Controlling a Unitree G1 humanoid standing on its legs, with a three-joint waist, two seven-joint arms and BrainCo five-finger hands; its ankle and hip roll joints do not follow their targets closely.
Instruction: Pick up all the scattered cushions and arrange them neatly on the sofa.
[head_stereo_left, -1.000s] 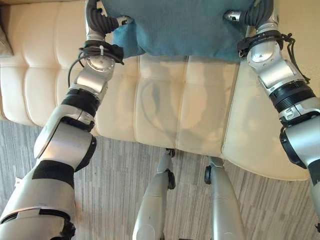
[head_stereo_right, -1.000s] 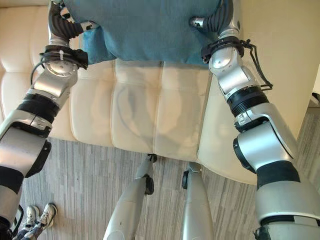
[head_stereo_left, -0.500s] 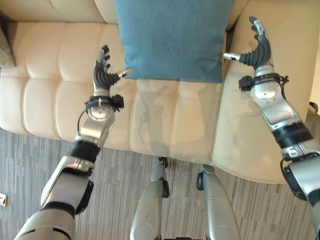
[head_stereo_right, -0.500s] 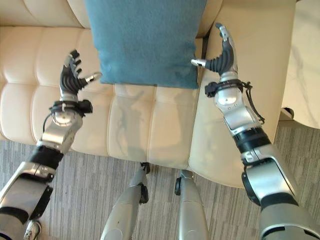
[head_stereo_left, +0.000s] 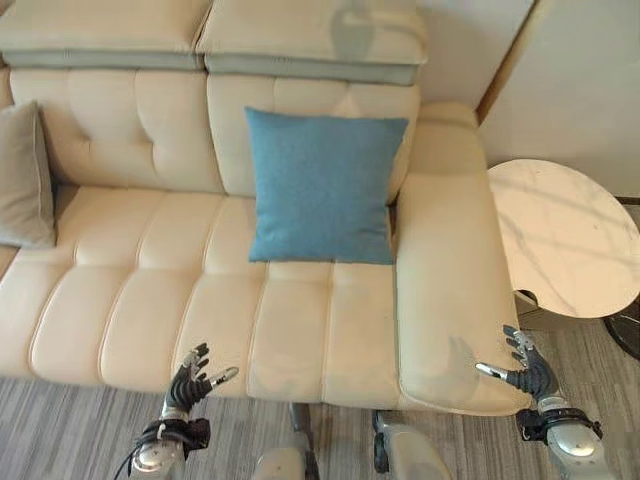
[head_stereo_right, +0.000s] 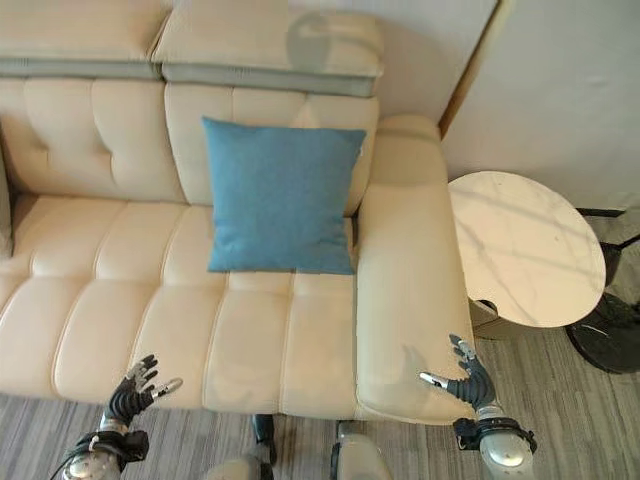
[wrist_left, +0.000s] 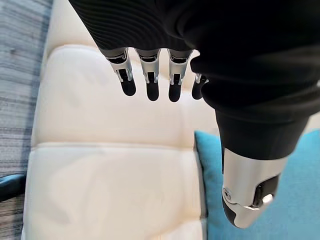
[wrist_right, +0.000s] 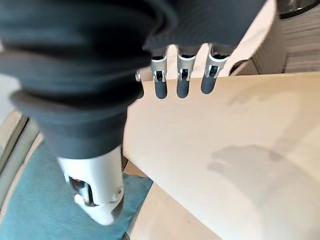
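Bright, even daylight; soft shadows fall on the sofa (head_stereo_left: 300, 320), and both close wrist views are fairly sharp.

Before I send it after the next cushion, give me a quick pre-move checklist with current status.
1. Blue cushion upright against the sofa backrest, next to the armrest: ok.
2. Left robot hand open, holding nothing: ok.
3. Right robot hand open, holding nothing: ok.
4. Both hands apart from the blue cushion, low at the sofa's front edge: ok.
5. Grey cushion at the sofa's far left end; neatly placed: cannot tell, partly cut off.
6. More scattered cushions left to collect: cannot tell.
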